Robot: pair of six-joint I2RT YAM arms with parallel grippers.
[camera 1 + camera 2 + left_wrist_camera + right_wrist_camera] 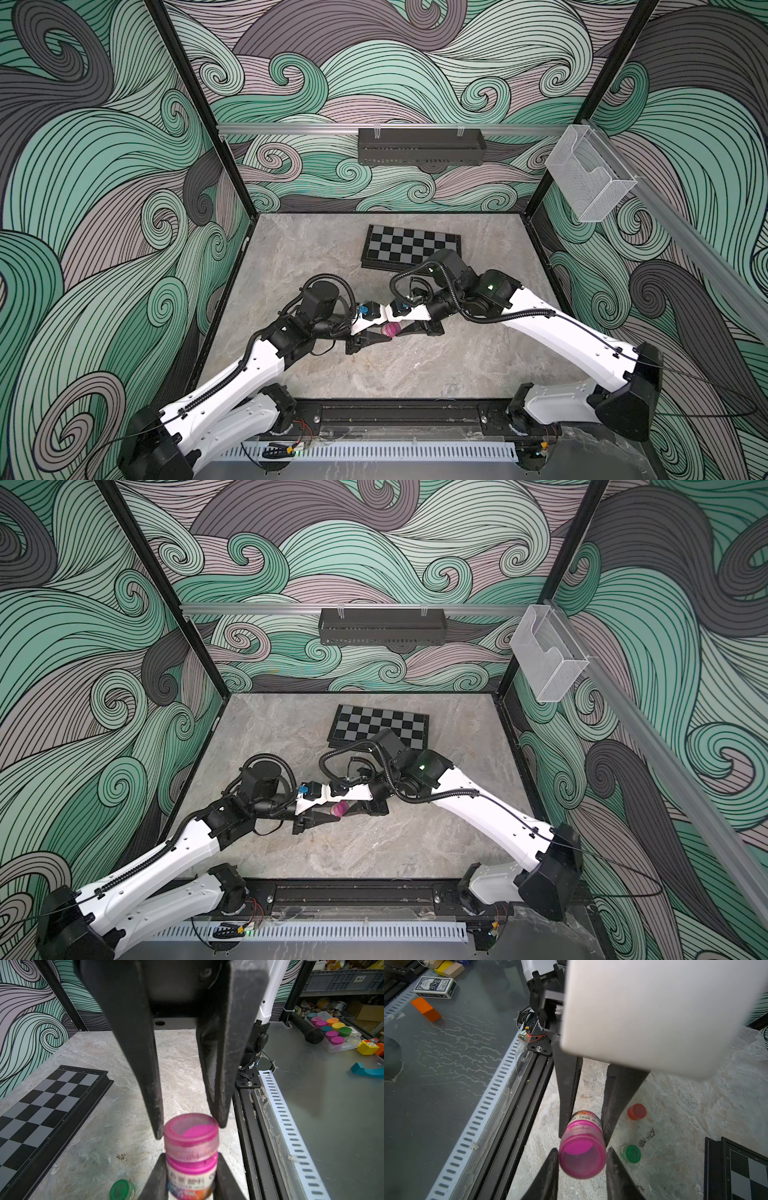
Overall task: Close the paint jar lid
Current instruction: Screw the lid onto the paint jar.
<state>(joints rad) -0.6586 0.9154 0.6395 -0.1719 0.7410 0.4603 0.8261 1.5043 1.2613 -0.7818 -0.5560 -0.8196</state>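
Jar (191, 1177): held above the table (415, 365), its body pinched by the left gripper (190, 1155).
Lid (192, 1136): sits on the jar's mouth, with the right gripper (582, 1149) closing on its sides.
Done: lid placed, left grip set.
Left: probably the tightening twist; seal not confirmed.

Robot lab: wave-patterned test enclosure (374, 62), cluttered storage shelves (336, 993) beyond.

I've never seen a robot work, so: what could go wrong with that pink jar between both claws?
The right gripper is closing on the lid with its fingertips only, so it may slip when twisting. The left gripper holds the paint jar sideways above the table; a loose lid might spill paint.
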